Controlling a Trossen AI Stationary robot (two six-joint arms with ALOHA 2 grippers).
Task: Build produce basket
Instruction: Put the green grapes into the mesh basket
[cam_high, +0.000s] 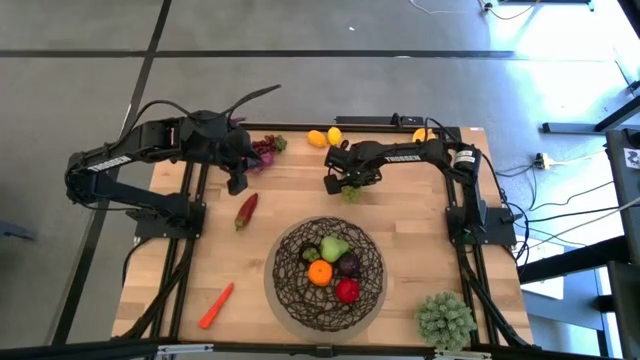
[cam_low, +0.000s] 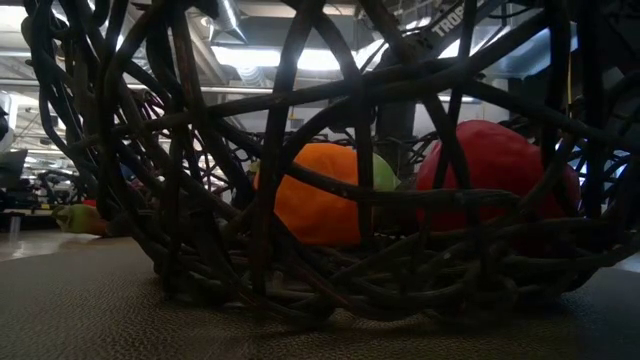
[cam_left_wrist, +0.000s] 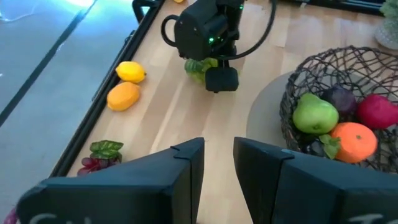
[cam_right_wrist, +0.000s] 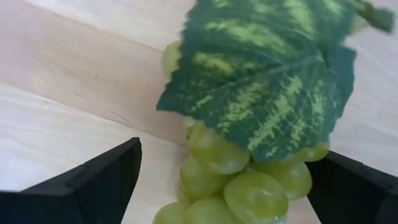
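Now right arm reaches in from the table's right edge, its right gripper (cam_high: 349, 187) low over the wood, fingers spread wide, nothing gripped. Green grape bunch (cam_right_wrist: 249, 168) with leaf lies on the table between the two fingers. Left gripper (cam_high: 237, 183) hangs above the far-left part, fingers (cam_left_wrist: 180, 174) slightly apart, empty. Basket (cam_high: 285, 290) sits at near centre with pear, orange (cam_high: 319, 272), apple inside.
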